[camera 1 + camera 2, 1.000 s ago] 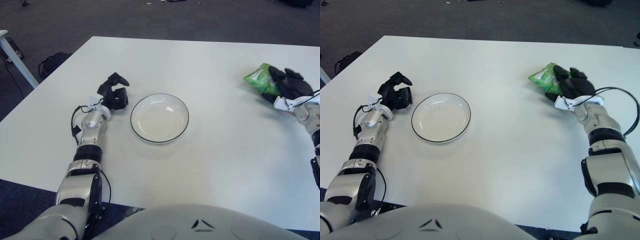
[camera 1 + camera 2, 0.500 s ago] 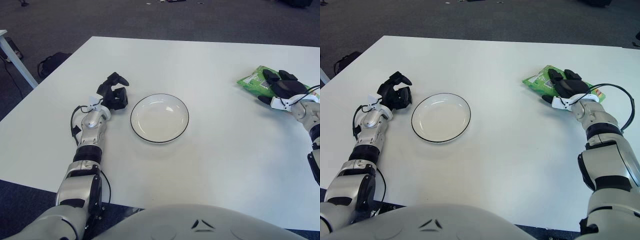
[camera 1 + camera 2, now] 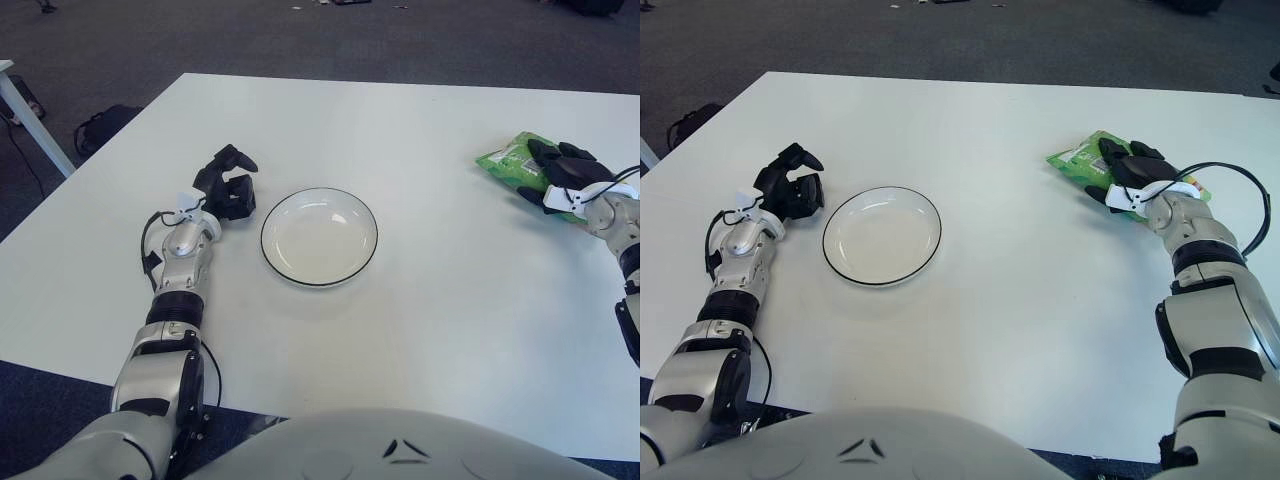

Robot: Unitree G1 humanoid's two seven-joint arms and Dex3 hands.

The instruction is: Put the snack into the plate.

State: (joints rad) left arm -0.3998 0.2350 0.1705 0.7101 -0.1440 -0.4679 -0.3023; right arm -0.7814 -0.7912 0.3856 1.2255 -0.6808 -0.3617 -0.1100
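The snack (image 3: 1077, 158) is a green bag lying on the white table at the far right. My right hand (image 3: 1128, 172) rests on the bag's near side with its black fingers curled over it, hiding part of the bag. The plate (image 3: 320, 236) is white with a thin dark rim, stands empty near the table's middle left, and is well apart from the snack. My left hand (image 3: 228, 185) is parked on the table just left of the plate, fingers relaxed and holding nothing.
The white table (image 3: 420, 330) runs on to the right past the snack. Dark carpet lies beyond the far edge. A dark bag (image 3: 105, 125) and a white table leg (image 3: 30, 115) stand on the floor at the left.
My right hand lowered the lifted bag flat onto the table with spread fingers, then curled its fingers over it again. The left hand and plate have not moved.
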